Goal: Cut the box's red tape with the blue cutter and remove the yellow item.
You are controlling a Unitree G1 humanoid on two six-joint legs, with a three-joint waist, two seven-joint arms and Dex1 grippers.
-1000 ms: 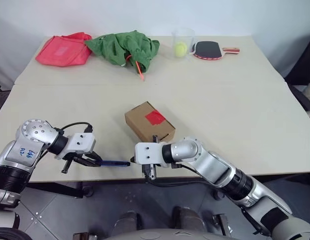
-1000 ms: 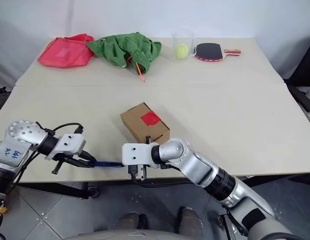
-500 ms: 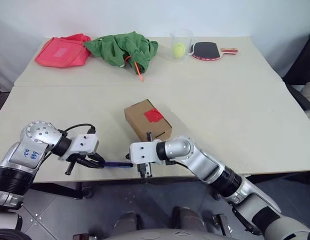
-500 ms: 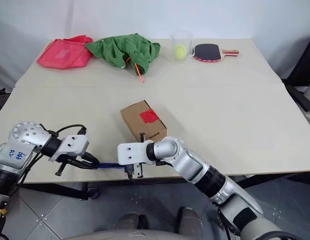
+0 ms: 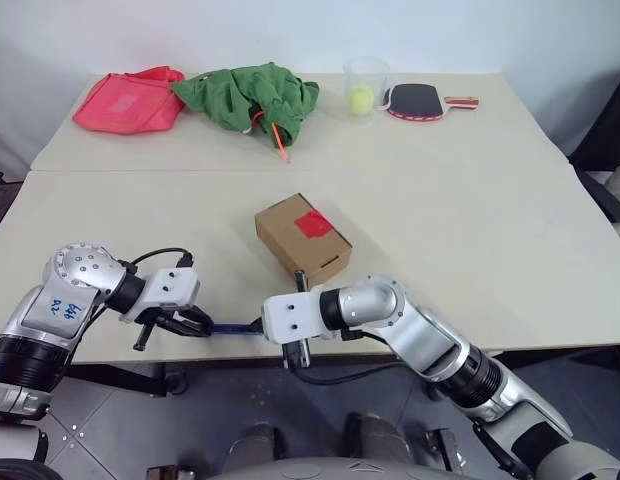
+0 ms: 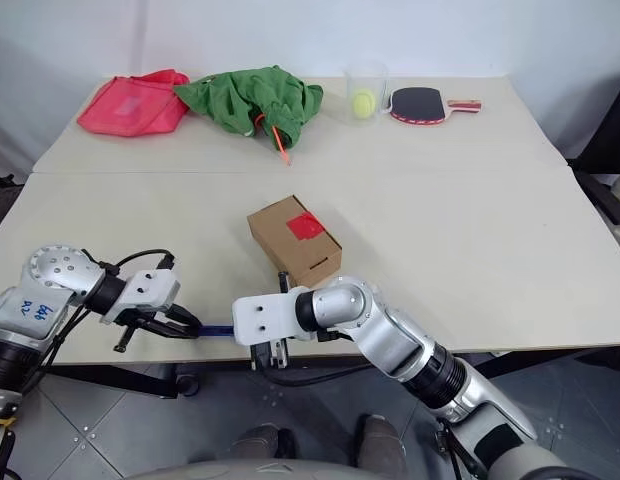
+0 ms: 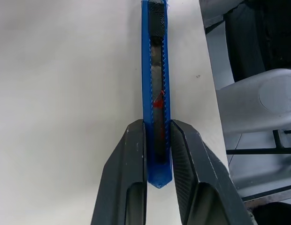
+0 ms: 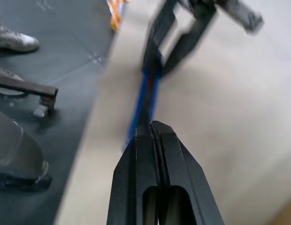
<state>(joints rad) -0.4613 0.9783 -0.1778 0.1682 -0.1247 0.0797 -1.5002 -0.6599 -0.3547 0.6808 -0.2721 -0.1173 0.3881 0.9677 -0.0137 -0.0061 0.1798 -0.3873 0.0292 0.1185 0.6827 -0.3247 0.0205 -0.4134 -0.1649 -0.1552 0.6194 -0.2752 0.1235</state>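
Currently the blue cutter (image 7: 155,89) lies along the desk's (image 5: 470,220) near edge, its back end pinched between the left hand's (image 7: 157,140) two black fingers. Right hand (image 8: 156,129) sits at the cutter's other end, fingers pressed fully together; can't tell if it touches the cutter. The two hands point toward each other, cutter bridging between them. Box (image 5: 302,237) sits just behind the right hand, flaps closed, red tape (image 5: 312,223) on its top face. Far side of the desk: pink bag (image 5: 128,100) at the left corner, green cloth (image 5: 248,93) beside it with a thin orange stick (image 5: 277,140) poking out, clear cup (image 5: 365,85) holding a yellow-green ball (image 5: 361,97), paddle (image 5: 418,100) to its right.
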